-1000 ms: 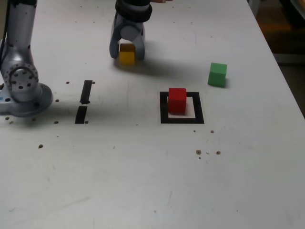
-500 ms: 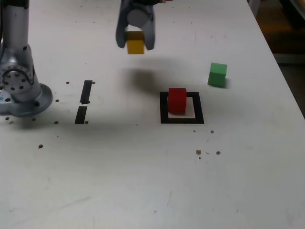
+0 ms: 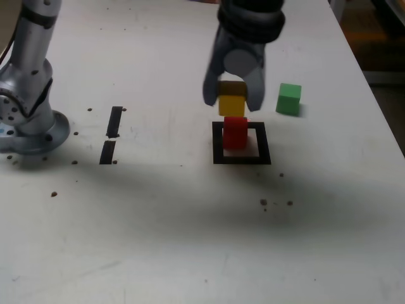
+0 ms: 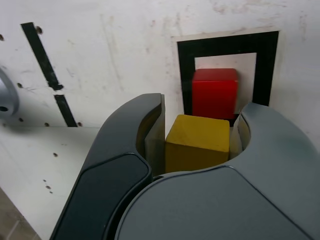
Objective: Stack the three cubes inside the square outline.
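Exterior view, left to right. Centre: gripper pinching yellow cube, held just above red cube, slightly left of it. Red cube sits in left half of outline. Right: green cube, outside outline. Gap between yellow and red unclear; the wrist view shows offset.

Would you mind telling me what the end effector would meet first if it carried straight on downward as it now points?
Probably the red cube in the square outline: the end effector holds the yellow cube almost directly above it, though exact alignment is hard to judge.
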Motion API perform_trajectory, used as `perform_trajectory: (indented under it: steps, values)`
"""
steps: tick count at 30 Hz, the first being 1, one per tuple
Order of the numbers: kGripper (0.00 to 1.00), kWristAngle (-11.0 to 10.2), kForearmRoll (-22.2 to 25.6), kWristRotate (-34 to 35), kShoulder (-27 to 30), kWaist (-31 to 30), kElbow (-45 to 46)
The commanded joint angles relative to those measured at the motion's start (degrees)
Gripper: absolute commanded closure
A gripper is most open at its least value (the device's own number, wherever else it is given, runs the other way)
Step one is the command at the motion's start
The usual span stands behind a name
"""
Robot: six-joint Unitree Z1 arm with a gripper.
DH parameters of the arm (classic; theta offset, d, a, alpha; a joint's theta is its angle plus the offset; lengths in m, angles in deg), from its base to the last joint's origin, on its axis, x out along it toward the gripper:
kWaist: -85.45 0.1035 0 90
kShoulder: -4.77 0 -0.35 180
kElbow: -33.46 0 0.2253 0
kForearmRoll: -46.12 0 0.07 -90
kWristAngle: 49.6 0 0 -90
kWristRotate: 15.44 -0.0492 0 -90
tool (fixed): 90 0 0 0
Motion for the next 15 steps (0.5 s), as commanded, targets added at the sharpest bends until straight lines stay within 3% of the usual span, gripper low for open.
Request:
perform_trajectory:
  steps: [1, 15]
  values:
    - [0.89, 0.23, 0.13, 0.18, -0.53, -0.48, -0.59]
    - [0.89, -1.76, -1.82, 0.81, -2.37, 1.35, 2.54]
